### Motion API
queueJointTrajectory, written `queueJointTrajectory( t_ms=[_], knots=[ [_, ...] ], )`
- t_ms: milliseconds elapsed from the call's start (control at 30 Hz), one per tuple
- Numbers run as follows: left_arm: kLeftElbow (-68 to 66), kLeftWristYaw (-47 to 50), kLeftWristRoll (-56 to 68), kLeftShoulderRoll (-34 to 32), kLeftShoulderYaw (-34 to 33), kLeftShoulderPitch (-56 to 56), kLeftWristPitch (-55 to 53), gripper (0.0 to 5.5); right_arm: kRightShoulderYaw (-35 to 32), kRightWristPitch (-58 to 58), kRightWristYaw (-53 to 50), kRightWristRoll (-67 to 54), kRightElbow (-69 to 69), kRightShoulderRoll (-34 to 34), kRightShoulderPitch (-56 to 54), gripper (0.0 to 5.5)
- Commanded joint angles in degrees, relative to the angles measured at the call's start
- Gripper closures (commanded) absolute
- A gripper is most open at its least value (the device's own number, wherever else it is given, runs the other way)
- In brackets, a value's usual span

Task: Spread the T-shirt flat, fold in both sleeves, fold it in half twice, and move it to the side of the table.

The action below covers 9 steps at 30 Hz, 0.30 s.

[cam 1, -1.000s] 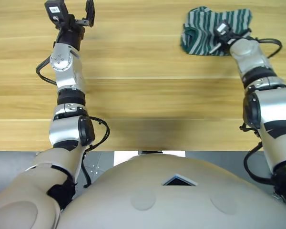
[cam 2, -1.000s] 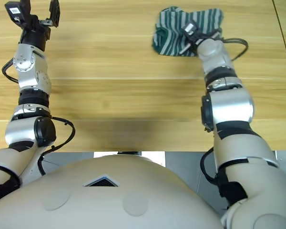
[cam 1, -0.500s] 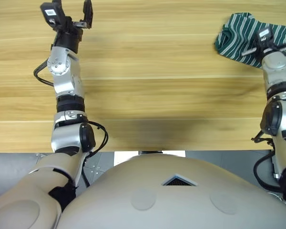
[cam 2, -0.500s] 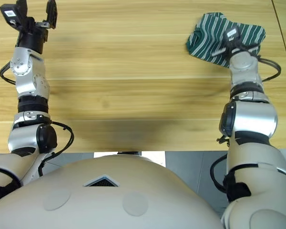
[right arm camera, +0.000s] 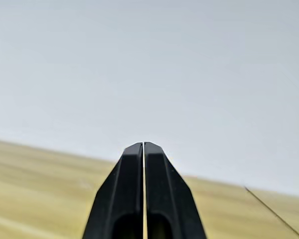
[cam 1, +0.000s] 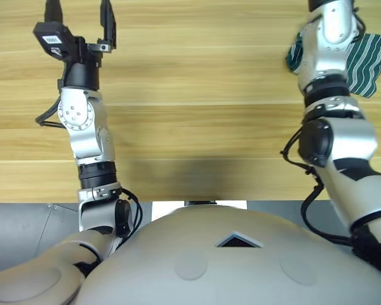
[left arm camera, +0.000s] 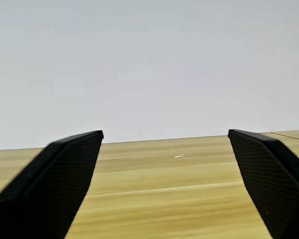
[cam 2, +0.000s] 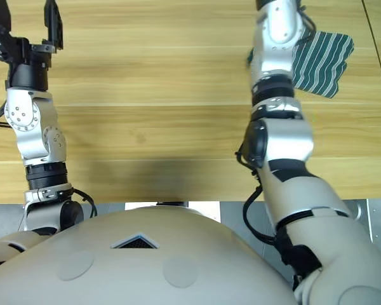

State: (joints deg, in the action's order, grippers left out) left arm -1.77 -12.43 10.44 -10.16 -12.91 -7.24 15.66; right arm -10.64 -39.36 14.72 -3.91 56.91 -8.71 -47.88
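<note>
T-shirt [cam 2: 320, 60] lay folded near the table's [cam 1: 197, 95] far right edge, partly behind the right arm. The right gripper [right arm camera: 143, 144] was clenched on nothing over the table's far side, and the left gripper [cam 1: 79, 9] gaped wide over its far left. The likely risk was that arm brushing the cloth, loosening the folds or nudging it off the edge.

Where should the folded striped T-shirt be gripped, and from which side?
Grip the T-shirt at its near corner, coming from the robot's right. It seems to lie flat in folded layers, so a corner gives an edge to pinch, and the right arm covers its left part. The right tool is shut and must open first.
</note>
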Motion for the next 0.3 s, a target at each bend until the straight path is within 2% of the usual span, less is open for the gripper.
queueJointTrajectory(
  t_ms=[33,300],
  knots=[
    [-4.4,3.3,-5.1,-1.2,-0.7,0.3,4.3,0.98,1.7,-3.3,0.0,1.0,-0.3,1.3,4.5,5.44],
    [-9.4,4.6,-2.9,0.0,-1.0,-2.8,5.7,0.98,3.3,-4.0,5.8,-0.7,-0.4,0.2,6.2,5.44]
  ],
)
